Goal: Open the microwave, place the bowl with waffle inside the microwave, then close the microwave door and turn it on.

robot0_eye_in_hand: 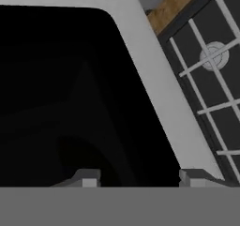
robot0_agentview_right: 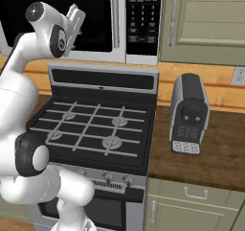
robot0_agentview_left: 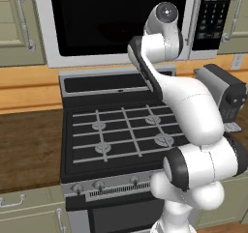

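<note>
The microwave [robot0_agentview_left: 53, 58] hangs over the stove with its door shut. The microwave door [robot0_agentview_right: 95, 52] has a big black glass window [robot0_eye_in_hand: 56, 89], a vertical grey handle [robot0_agentview_left: 193, 14] and the black keypad [robot0_agentview_right: 143, 14] to its right. My gripper [robot0_agentview_right: 76, 12] is raised in front of the window's lower part, close to the door's bottom frame [robot0_eye_in_hand: 154, 89]. In the hand view my gripper [robot0_eye_in_hand: 140, 178] points at the glass, its fingertips [robot0_eye_in_hand: 89, 177] apart with nothing between them. The bowl and the waffle are out of view.
The black gas stove [robot0_agentview_left: 121, 130] lies below the arm, with knobs along its front. A grey and black appliance [robot0_agentview_right: 189, 112] stands on the wooden counter [robot0_agentview_right: 215, 153] to the stove's right. Beige cabinet doors [robot0_agentview_right: 206, 19] flank the microwave.
</note>
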Robot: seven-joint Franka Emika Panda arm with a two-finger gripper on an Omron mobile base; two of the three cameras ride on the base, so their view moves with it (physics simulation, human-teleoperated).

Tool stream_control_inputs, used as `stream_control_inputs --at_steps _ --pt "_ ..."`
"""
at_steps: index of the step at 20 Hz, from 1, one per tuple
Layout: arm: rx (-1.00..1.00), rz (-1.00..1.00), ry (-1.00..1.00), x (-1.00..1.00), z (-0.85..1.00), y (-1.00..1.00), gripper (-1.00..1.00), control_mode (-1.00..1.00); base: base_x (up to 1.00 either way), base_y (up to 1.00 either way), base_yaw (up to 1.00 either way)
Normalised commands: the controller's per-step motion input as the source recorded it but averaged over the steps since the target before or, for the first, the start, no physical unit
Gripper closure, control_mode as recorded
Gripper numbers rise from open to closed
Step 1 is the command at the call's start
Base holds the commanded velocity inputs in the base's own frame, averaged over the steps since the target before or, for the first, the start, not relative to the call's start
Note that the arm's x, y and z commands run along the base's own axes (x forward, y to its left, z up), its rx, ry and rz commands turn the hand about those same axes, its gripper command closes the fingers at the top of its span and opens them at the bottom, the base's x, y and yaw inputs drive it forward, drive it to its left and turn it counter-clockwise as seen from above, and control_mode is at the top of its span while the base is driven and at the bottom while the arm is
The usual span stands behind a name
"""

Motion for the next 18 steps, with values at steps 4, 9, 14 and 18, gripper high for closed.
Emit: stream_control_inputs --at_steps 4,9,14,18 --pt "0.0 0.04 -0.03 0.92 -0.23 -0.02 -1.0 -1.0 0.0 0.0 0.0" --pt "0.0 0.05 0.0 -0.57 0.05 0.0 -1.0 -1.0 0.0 0.0 0.0" --pt "-0.01 0.0 -0.01 -1.0 0.32 -0.16 -1.0 -1.0 0.0 0.0 0.0" --pt "-0.16 0.02 -0.12 -1.0 0.08 -0.09 -1.0 -1.0 0.0 0.0 0.0"
